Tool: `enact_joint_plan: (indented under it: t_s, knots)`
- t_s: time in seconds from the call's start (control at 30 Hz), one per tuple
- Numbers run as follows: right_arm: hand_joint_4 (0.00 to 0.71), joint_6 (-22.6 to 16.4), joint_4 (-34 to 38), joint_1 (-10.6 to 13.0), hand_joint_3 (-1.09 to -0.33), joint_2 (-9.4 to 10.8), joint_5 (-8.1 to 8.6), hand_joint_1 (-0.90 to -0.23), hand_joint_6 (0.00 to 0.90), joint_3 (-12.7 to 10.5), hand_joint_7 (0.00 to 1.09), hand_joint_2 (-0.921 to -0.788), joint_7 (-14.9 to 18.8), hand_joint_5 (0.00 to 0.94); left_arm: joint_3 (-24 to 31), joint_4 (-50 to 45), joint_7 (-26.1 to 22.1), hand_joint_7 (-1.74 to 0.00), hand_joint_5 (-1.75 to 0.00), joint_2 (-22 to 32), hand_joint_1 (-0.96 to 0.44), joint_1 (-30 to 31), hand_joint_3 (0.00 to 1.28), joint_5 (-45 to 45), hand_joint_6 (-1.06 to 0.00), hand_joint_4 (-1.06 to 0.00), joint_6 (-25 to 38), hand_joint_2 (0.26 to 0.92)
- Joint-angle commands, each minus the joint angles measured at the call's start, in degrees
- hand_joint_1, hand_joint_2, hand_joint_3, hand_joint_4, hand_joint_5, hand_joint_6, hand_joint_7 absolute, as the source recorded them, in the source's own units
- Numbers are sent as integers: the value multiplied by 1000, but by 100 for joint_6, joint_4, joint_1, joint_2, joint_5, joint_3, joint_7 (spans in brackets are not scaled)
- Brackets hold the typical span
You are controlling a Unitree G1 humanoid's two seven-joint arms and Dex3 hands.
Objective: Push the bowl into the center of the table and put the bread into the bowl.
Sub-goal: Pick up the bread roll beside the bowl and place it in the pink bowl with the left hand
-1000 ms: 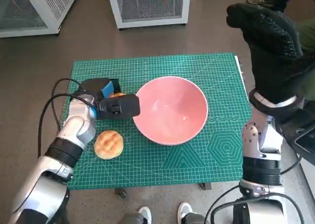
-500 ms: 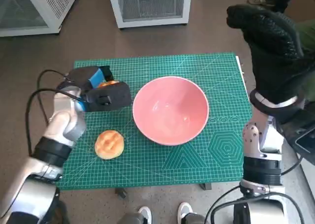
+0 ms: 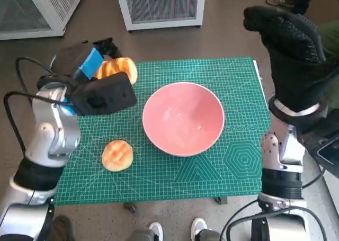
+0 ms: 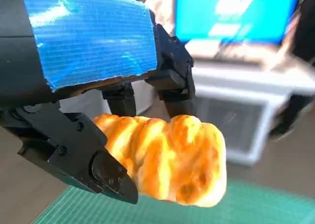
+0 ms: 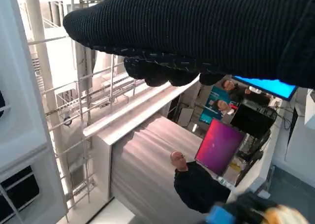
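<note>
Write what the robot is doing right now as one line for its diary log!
left hand: holds bread above mat | right hand: raised, empty | bowl: mid-mat, empty | round bun: on mat

The bowl [image 3: 183, 118] is plain pale pink. It sits on a green mat [image 3: 233, 161] ruled with a fine pale grid and hexagon outlines. The bread [image 4: 167, 160] in the left hand [image 3: 90, 77] is golden orange with browner streaks; a second bun [image 3: 117, 155] on the mat is golden tan. The left hand is black with bright blue tape. The right hand [image 3: 291, 50] wears a black knitted glove. The floor [image 3: 100, 39] is dull brown.
</note>
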Motion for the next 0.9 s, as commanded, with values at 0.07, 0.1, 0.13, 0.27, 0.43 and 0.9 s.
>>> enact_joint_plan:
  t_s: [0.07, 0.1, 0.13, 0.27, 0.43, 0.9]
  knots:
    - [322, 17, 64, 34, -682, 0, 20, -684, 305, 22, 257, -921, 55, 2, 74, -985, 22, -997, -1145, -192, 2, 176, 49, 133, -726, -775, -84, 889]
    - [322, 18, 64, 32, -682, -1, 21, -684, 306, 21, 256, -921, 56, 2, 63, -1085, 35, -1028, -1109, -225, 2, 190, 51, 147, -722, -783, -106, 886]
    - [322, 22, 57, 32, -682, -3, 23, -684, 306, 21, 256, -921, 55, 2, 36, -1200, 64, -1049, -1086, -268, 2, 210, 52, 164, -720, -788, -165, 884]
    - [322, 27, 48, 30, -683, -13, 38, -685, 307, 17, 254, -921, 63, 2, -50, -1417, 147, -1089, -1037, -420, 2, 261, 53, 216, -712, -801, -456, 882]
    - [322, 21, 69, 22, -686, -27, 53, -685, 308, 4, 251, -921, 83, 2, -192, -1484, 125, -1093, -1024, -546, 1, 233, 50, 347, -697, -820, -798, 882]
    - [322, -6, 27, 62, -688, -55, 11, -674, 312, -24, 244, -921, 53, 1, -761, -857, 25, -993, -1162, -1031, 1, 54, 38, 640, -694, -790, -1550, 901]
